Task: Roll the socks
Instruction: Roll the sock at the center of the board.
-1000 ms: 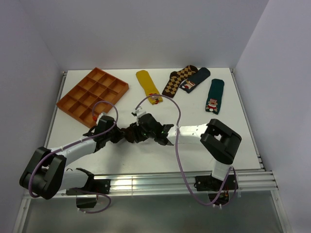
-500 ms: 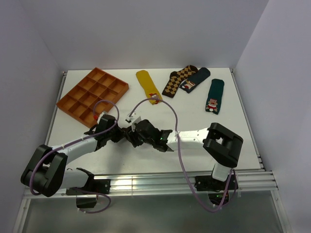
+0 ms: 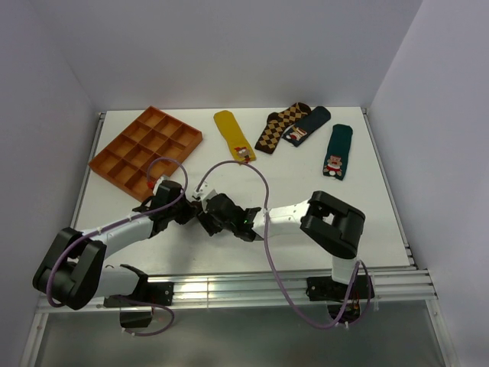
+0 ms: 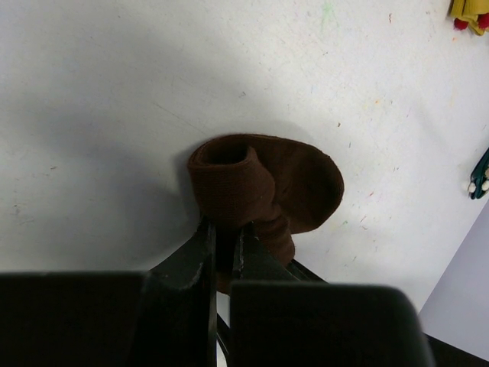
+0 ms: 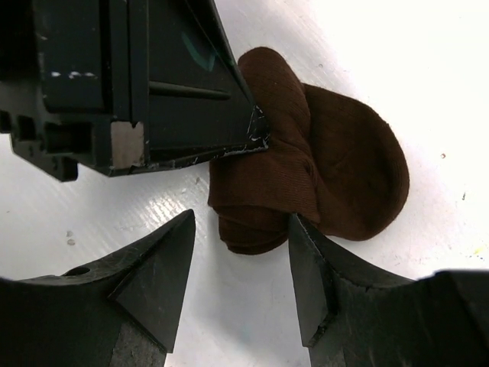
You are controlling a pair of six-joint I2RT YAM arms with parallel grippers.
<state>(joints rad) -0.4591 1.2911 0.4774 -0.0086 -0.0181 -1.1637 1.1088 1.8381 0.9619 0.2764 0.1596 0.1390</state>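
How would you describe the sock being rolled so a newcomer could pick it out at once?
On the white table, look nearer than the orange compartment tray, at mid-table. There the left gripper pinches a dark brown sock, partly rolled into a tube. It is plain and bunched, while the yellow sock and diamond-patterned sock lie flat at the far edge.

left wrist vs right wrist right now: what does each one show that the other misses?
Left wrist only: a yellow sock tip at the frame's corner, and the left tool seen along its own fingers. Right wrist only: the right tool, open, with the roll's end between its fingers. Both: the partly rolled brown sock on the table, with the left tool shut on it.
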